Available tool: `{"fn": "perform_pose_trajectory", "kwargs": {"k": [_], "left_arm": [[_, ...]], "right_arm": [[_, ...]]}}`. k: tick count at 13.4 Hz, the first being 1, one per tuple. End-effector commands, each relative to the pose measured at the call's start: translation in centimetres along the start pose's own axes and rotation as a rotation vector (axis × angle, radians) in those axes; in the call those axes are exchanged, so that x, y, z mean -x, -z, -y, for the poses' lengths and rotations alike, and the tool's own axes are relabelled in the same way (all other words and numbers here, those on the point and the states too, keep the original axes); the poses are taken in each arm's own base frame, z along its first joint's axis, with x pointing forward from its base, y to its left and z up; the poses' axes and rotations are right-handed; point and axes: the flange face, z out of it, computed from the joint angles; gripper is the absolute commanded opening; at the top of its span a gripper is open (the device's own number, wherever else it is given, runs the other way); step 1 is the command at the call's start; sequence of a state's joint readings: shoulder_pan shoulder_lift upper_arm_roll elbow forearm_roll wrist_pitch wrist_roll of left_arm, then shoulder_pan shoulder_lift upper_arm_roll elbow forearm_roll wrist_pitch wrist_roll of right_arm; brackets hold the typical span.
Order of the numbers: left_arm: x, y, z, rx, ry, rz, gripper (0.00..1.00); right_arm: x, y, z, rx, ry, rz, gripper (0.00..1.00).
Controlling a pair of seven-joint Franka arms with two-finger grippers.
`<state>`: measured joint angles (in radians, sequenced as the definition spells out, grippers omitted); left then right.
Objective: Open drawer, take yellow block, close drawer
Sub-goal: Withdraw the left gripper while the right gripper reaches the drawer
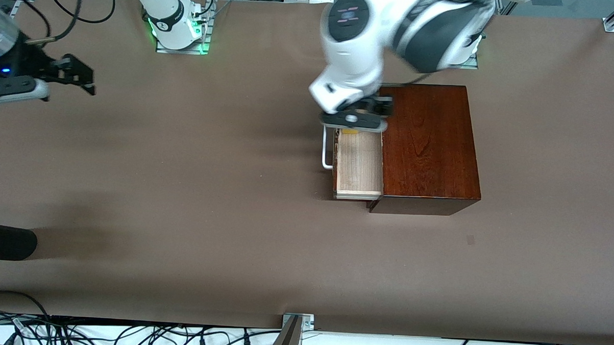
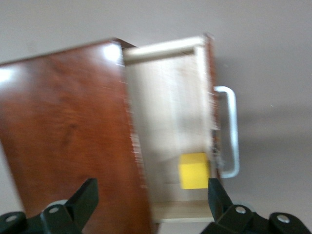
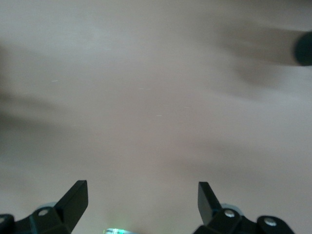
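The drawer (image 1: 359, 164) of the dark reddish-brown wooden box (image 1: 430, 146) stands pulled out toward the right arm's end of the table, its pale interior showing. Its white bar handle (image 1: 327, 152) is on its front. The yellow block (image 1: 350, 132) lies in the drawer's corner farthest from the front camera, next to the drawer front, partly hidden by the left hand. My left gripper (image 1: 356, 124) hovers open over that end of the drawer. In the left wrist view the block (image 2: 194, 170) lies near one finger (image 2: 217, 195) of the open gripper (image 2: 151, 195), apart from it. My right gripper (image 1: 85, 78) is open and empty.
The right arm moves over bare table near the right arm's end, and its wrist view (image 3: 142, 195) shows mostly tabletop. A black rounded object (image 1: 3, 241) lies at that end of the table, nearer to the front camera. Cables run along the table's front edge.
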<state>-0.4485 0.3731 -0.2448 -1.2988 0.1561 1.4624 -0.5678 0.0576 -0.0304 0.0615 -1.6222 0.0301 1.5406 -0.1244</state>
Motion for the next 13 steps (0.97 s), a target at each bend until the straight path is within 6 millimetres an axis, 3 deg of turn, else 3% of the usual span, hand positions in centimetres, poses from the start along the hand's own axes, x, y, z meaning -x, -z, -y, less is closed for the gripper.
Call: {"fn": "perform_pose_trajectory", "kwargs": {"k": [1, 4, 5, 7, 9, 11, 13], "left_arm": [[-0.5, 3.3, 8.6, 0.035, 0.012, -0.001, 1.00], [-1.1, 4.6, 18.0, 0.061, -0.046, 0.025, 1.00], [-1.1, 4.9, 20.8, 0.101, -0.046, 0.025, 1.00], [-0.8, 4.0, 25.3, 0.133, -0.048, 0.038, 1.00], [-0.1, 3.1, 29.8, 0.133, 0.013, 0.008, 1.00], [1.4, 1.5, 33.2, 0.135, 0.083, -0.047, 1.00], [2.2, 0.7, 33.7, 0.126, 0.100, -0.108, 1.00]], "right_arm": [[-0.8, -1.0, 3.2, -0.054, 0.059, 0.038, 1.00], [-2.9, -4.7, 10.9, -0.135, 0.230, 0.097, 1.00], [-3.9, -6.9, 14.2, -0.136, 0.286, 0.120, 1.00], [-5.3, -7.0, 19.0, -0.137, 0.404, 0.089, 1.00], [-5.3, -8.9, 26.5, -0.130, 0.596, 0.095, 1.00], [-5.0, -11.1, 34.3, -0.130, 0.711, 0.054, 1.00], [-4.9, -14.0, 41.7, -0.139, 0.817, -0.027, 1.00]]}}
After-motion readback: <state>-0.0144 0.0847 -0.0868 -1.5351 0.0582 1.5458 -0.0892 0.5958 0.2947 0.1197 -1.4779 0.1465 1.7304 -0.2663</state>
